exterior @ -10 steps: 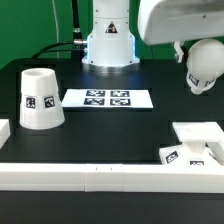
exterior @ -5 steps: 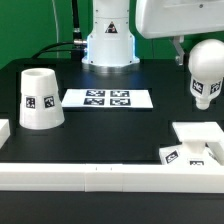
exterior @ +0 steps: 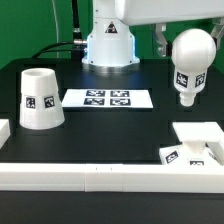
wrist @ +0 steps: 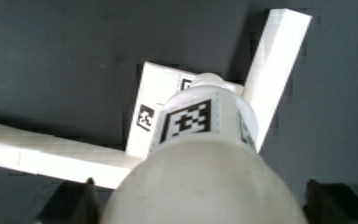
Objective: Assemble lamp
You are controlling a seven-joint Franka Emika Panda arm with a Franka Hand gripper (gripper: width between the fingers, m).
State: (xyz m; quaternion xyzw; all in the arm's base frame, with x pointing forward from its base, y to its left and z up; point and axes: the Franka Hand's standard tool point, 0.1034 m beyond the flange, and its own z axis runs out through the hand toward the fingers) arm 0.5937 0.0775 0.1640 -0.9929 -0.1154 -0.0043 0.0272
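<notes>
My gripper is shut on the rounded white bulb and holds it in the air at the exterior view's right, stem down and tag facing the camera. The bulb hangs above and a little behind the flat square base, which lies in the near right corner with tags on its side. The cone shade stands upright at the left. In the wrist view the bulb fills the picture between the dark fingers of my gripper, with the base below it.
The marker board lies flat in the middle of the black table. A long white border rail runs along the front edge. In the wrist view two rails meet beside the base. The arm's white pedestal stands at the back.
The gripper has carried the bulb toward the exterior view's left and slightly up, and the bulb now hangs upright with its stem down.
</notes>
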